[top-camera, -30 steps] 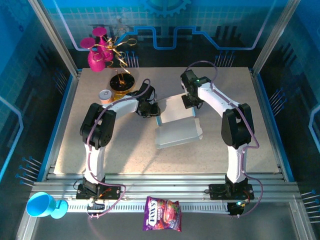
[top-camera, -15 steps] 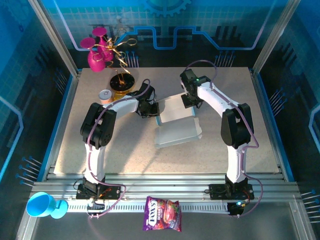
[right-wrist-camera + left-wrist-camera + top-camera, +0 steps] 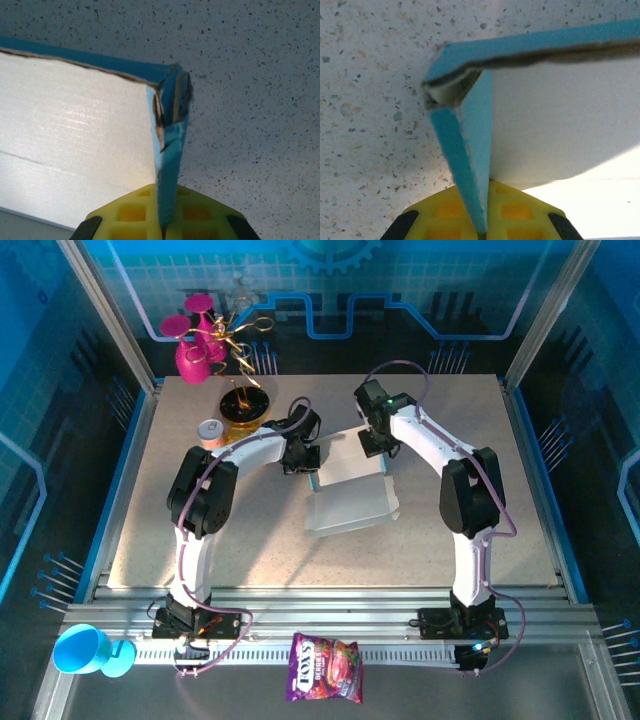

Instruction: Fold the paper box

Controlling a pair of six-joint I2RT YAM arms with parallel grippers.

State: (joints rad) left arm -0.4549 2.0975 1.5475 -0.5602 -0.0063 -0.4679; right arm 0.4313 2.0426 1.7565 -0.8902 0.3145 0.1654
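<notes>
From above, the paper box [image 3: 352, 502] lies open on the bench [image 3: 230, 540] near the middle, between the two arms. It is a shallow pale tray with light-blue edges. Its near end points toward the arm bases, and its far end is turned slightly to the right. Both arms reach inward to that far end. The left fingers [image 3: 304, 462] meet the box at its far-left corner and the right fingers [image 3: 376, 446] meet it at its far-right corner. The box's width spans the gap between them, and neither arm is clearly the nearer.

In the left wrist view, the left fingers [image 3: 440, 214] are closed on a thin blue side wall of the paper box [image 3: 550, 135]. The wall rises from between the yellow pads and runs away to a folded corner. There it meets a second blue wall crossing toward the right. The whitish inside of the box lies to the right of the gripped wall and bare speckled bench lies to its left.

The right wrist view mirrors this. The right fingers [image 3: 131, 211] pinch the opposite side wall of the paper box [image 3: 75, 130], with the pale interior on the left and bench on the right. The corner ahead looks creased and a little frayed, with a tucked flap showing in it.

With both side walls held near the far corners, I judge that the next fold turns on the crease line running across between the two grips. The arms would have to act together, or the thin card will skew.
</notes>
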